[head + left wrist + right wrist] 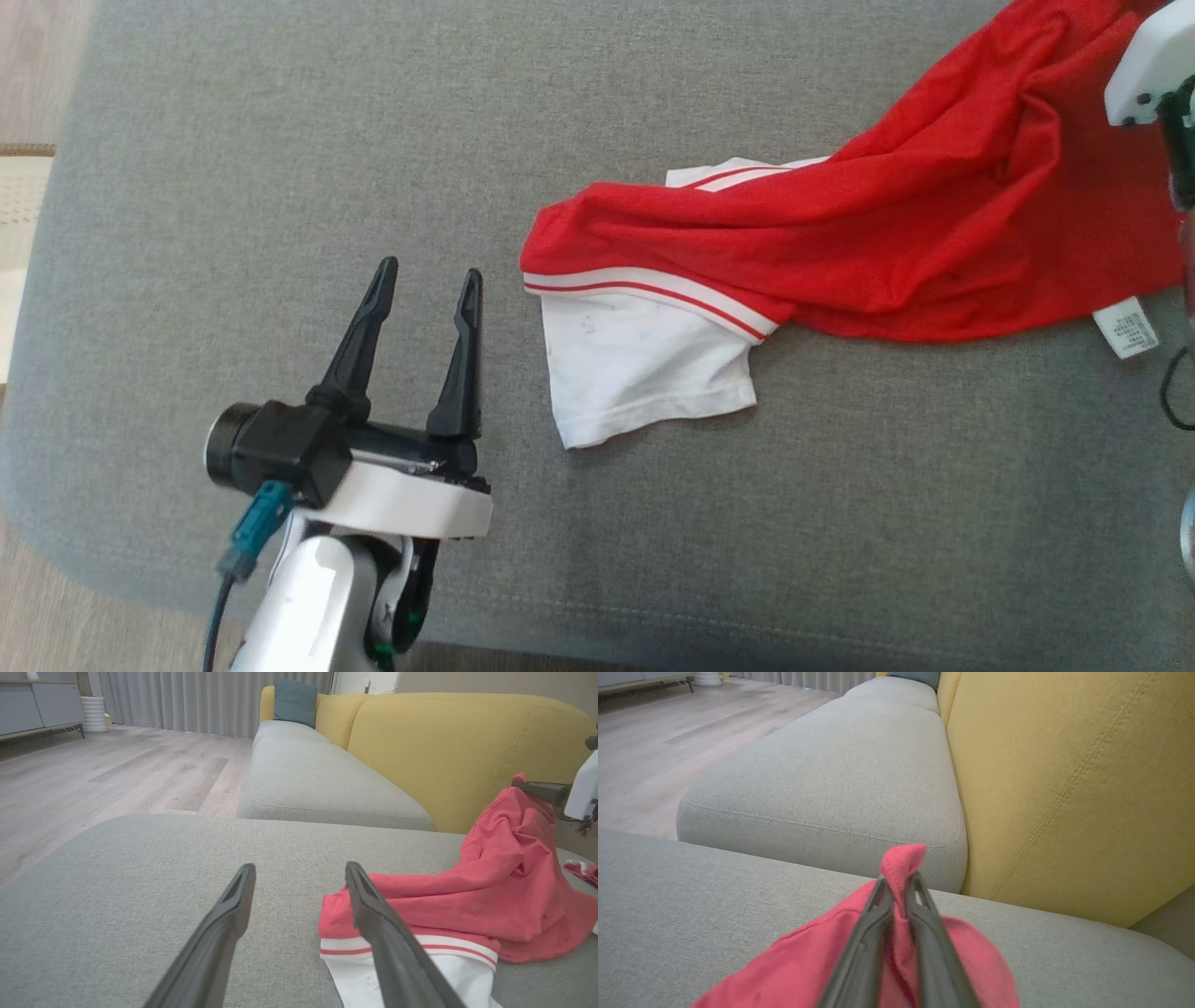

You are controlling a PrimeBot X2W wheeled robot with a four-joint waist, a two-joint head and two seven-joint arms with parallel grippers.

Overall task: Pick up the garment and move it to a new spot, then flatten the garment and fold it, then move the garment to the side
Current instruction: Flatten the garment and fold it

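while right claw (899, 880) pinches garment (840, 252) edge, left claw (429, 273) spread, wide grey cushion (233, 140) beside it

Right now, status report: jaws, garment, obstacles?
Left gripper jaws open, empty, near white sleeve. Right gripper jaws pinching garment at a red fold. Rest bunched on grey cushion. No obstacle seen.

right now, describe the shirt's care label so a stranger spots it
On the grey seat cushion lies a crumpled red shirt with white sleeves. At its near edge, toward the robot's right, a small care label pokes out. Unlike the sleeves, it is a tiny printed white rectangle without red stripes.
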